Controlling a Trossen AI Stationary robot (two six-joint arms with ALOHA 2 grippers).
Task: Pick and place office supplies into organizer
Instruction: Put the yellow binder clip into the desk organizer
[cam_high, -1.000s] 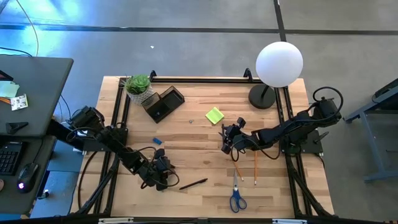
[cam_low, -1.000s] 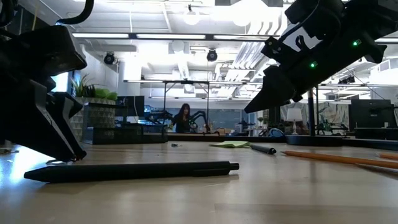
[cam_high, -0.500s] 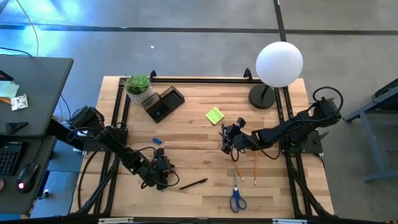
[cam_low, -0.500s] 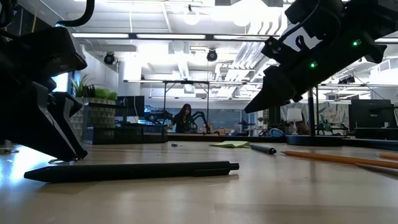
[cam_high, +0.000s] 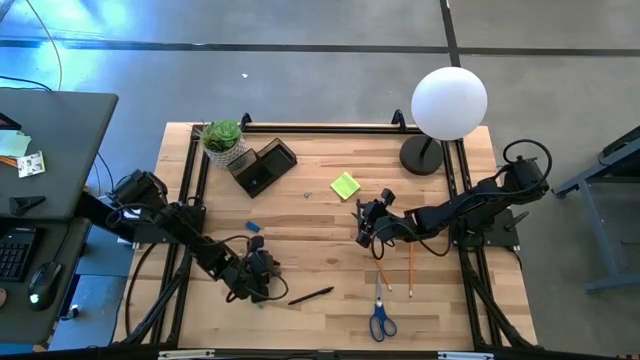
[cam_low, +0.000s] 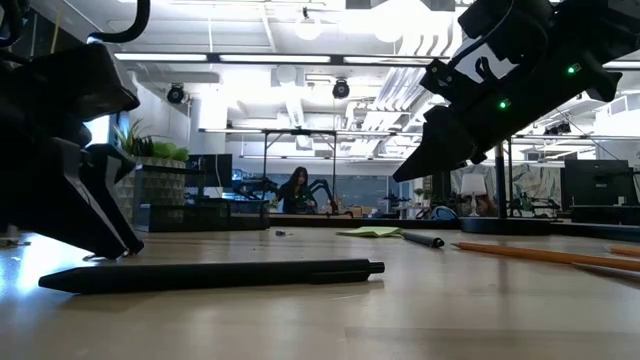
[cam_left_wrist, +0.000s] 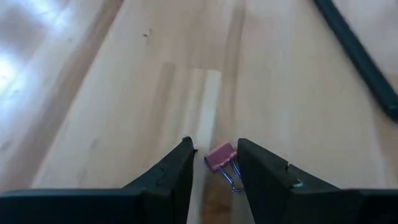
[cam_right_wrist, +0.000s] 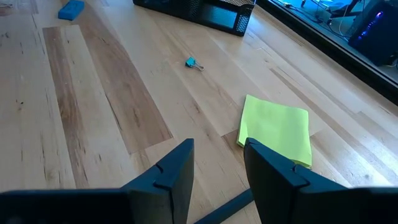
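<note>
My left gripper (cam_high: 262, 287) is open, low over the table near its front left. Its fingertips stand on either side of a small pink binder clip (cam_left_wrist: 220, 156) that lies on the wood; I see no touch. A dark pen (cam_high: 311, 295) lies just to the right of it and also shows in the low view (cam_low: 210, 275). My right gripper (cam_high: 364, 226) is open and empty above the table's middle, over a second dark pen (cam_right_wrist: 225, 208). The yellow-green sticky pad (cam_high: 345, 185) lies flat beyond it. The dark organizer (cam_high: 262, 166) stands at the far left.
Two pencils (cam_high: 383, 271) (cam_high: 410, 264) and the blue-handled scissors (cam_high: 381, 318) lie at the front right. A blue eraser (cam_high: 254, 227) and a small blue clip (cam_right_wrist: 193, 62) lie mid-table. A potted plant (cam_high: 223, 138) and a white globe lamp (cam_high: 449, 102) stand at the far edge.
</note>
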